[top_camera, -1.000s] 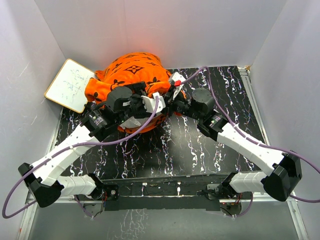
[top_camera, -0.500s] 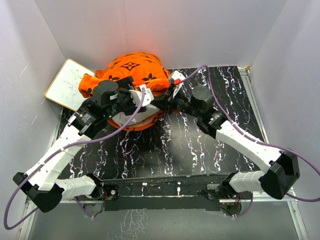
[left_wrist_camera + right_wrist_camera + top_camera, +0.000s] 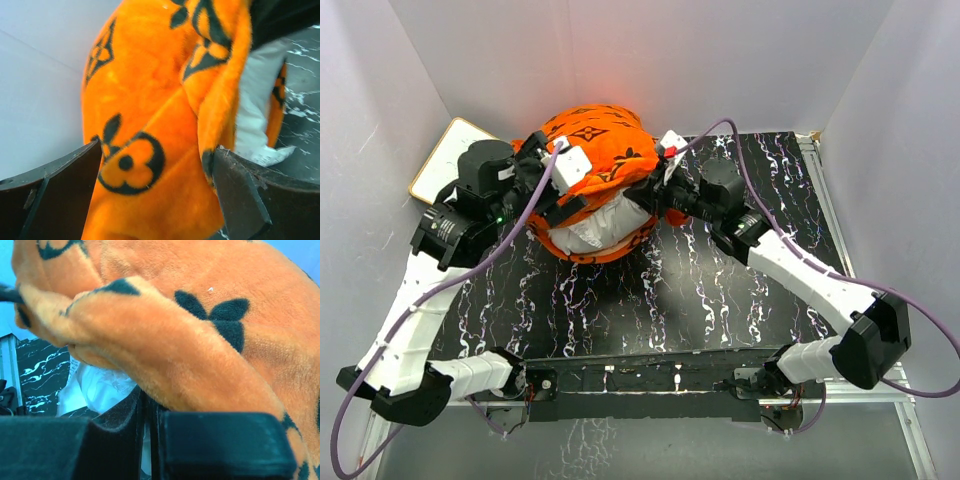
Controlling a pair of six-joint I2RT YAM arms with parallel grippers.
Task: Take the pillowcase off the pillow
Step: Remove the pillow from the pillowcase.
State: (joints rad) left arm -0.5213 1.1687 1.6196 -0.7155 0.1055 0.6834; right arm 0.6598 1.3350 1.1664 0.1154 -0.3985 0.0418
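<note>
On the black, white-veined counter [image 3: 720, 300], the domed orange plush pillowcase [image 3: 605, 135] sits at 11 o'clock with its mouth facing 6 o'clock, baring more smooth white pillow [image 3: 592, 230] than before, while the left hand [image 3: 157, 165], now swung to 9 o'clock, spreads around a fold and the right hand [image 3: 148, 410] pinches the rim.

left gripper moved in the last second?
Yes. The left gripper has shifted from the table's middle toward the back-left, nearer the white board.
</note>
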